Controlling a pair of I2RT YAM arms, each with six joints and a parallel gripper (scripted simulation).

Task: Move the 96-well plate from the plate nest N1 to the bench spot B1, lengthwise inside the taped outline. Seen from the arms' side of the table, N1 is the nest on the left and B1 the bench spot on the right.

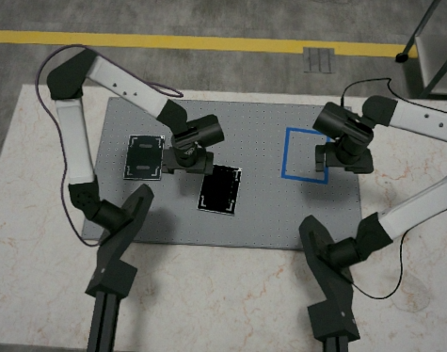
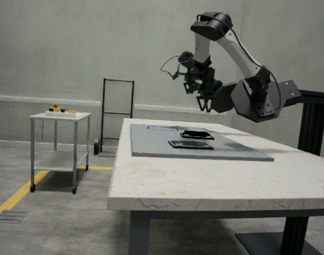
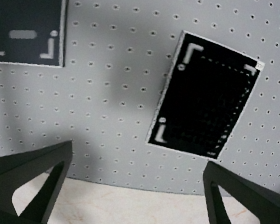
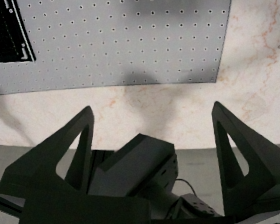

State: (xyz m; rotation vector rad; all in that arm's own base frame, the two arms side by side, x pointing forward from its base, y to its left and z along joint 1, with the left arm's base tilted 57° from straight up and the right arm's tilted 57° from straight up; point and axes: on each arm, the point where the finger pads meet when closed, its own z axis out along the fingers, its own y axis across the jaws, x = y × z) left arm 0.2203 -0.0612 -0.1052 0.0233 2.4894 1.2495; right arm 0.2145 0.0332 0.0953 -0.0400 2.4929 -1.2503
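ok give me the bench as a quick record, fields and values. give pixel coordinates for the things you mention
board: grey, perforated, rectangular (image 1: 262, 221) (image 2: 145, 146) (image 3: 101, 120) (image 4: 116, 40)
left item: flat dark rectangle with two grey slots (image 1: 144, 157) (image 2: 189, 145) (image 3: 28, 50)
middle item: black rectangle with pale corner marks (image 1: 219, 190) (image 2: 197, 133) (image 3: 206, 95) (image 4: 6, 35), slightly turned
target: blue taped outline (image 1: 284, 152) (image 2: 148, 127), no plate inside
left gripper (image 1: 188, 165) (image 2: 204, 109) (image 3: 138, 154): open
right gripper (image 1: 343, 162) (image 4: 152, 106): open
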